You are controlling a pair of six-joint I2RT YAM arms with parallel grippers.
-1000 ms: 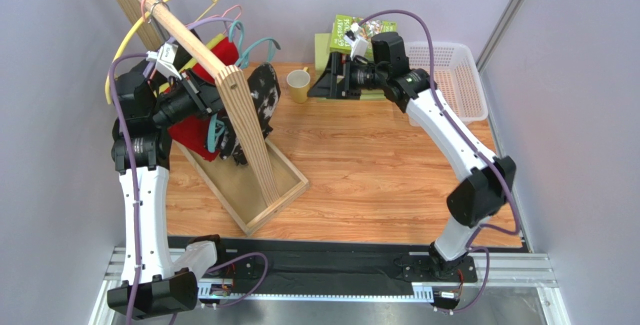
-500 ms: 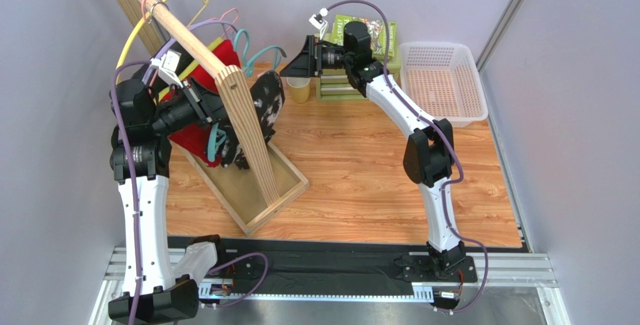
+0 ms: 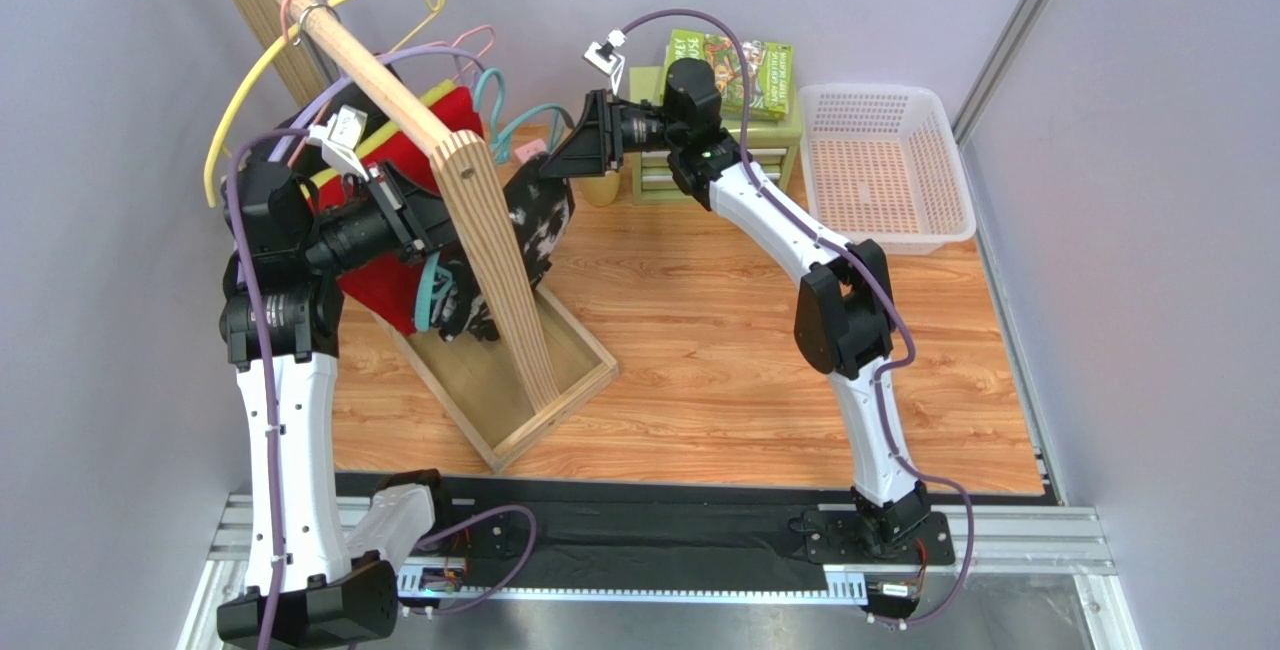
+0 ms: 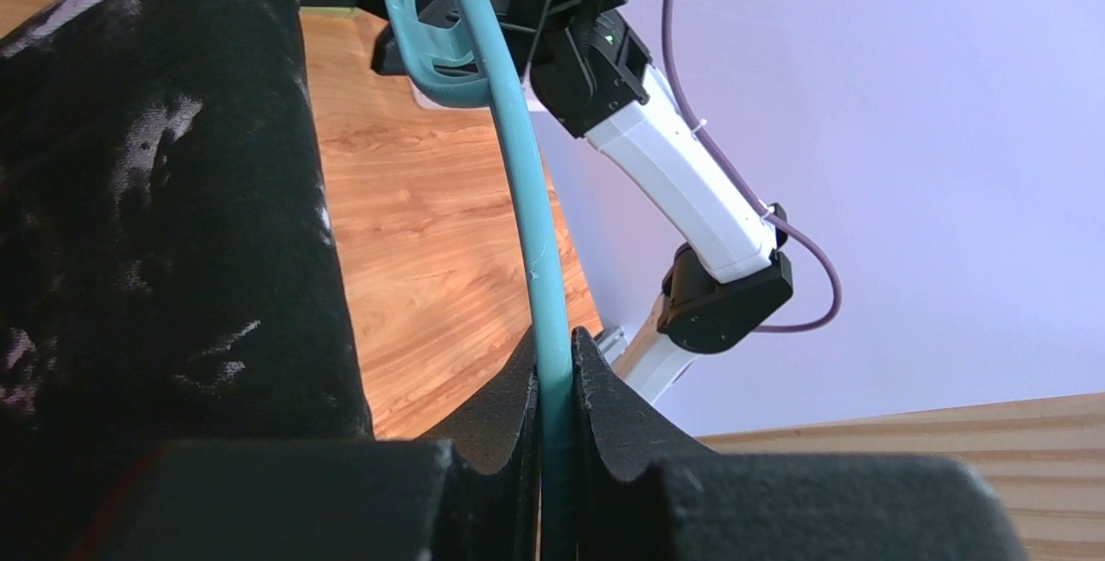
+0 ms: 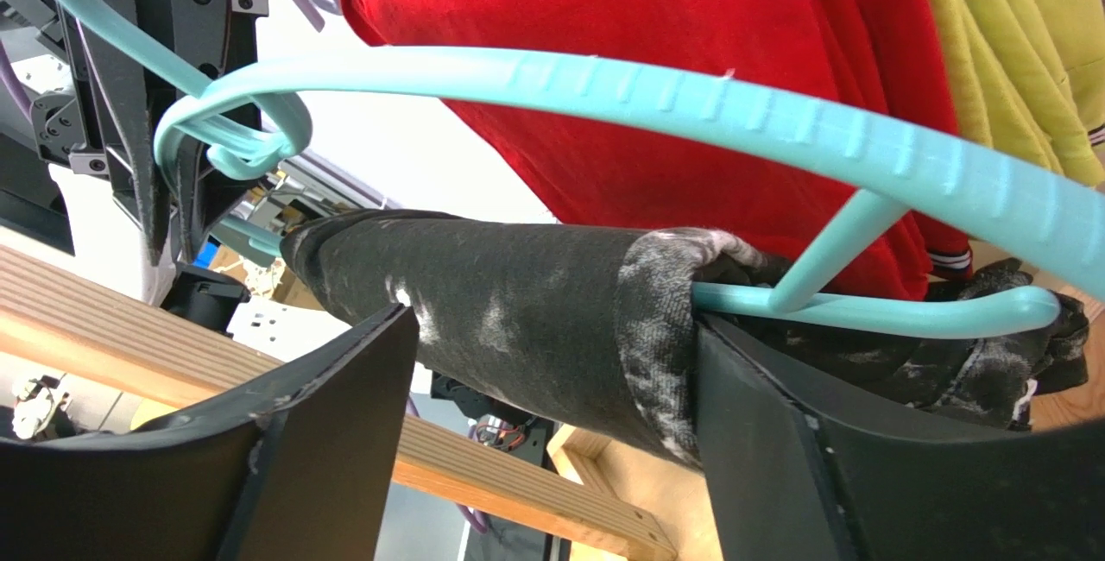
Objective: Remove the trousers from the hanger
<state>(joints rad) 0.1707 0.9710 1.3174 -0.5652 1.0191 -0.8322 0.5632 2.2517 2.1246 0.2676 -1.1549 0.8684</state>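
The black, white-splattered trousers (image 3: pixel 538 208) hang folded over the lower bar of a teal hanger (image 3: pixel 433 290) beside the wooden rack (image 3: pixel 489 230). Behind them hang the red trousers (image 3: pixel 394 283). My left gripper (image 4: pixel 555 354) is shut on the teal hanger's bar (image 4: pixel 525 199), with the black trousers (image 4: pixel 156 199) to its left. My right gripper (image 5: pixel 558 322) is open. Its fingers stand on either side of the rolled black trousers (image 5: pixel 519 276), close against the cloth, below the hanger's upper arm (image 5: pixel 649 95). The red trousers (image 5: pixel 675 43) fill the background.
Several more hangers hook over the rack's sloping pole (image 3: pixel 323 35). A yellow-green garment (image 5: pixel 1012 43) hangs by the red one. A white basket (image 3: pixel 887 155) stands at the back right, and a green box (image 3: pixel 744 62) sits on a small drawer unit (image 3: pixel 721 170). A yellow cup (image 3: pixel 603 188) is half hidden.
My right arm has swung left from the back shelf to the rack. Its jaws now straddle the black trousers and have narrowed a little. The left gripper has kept hold of the hanger.
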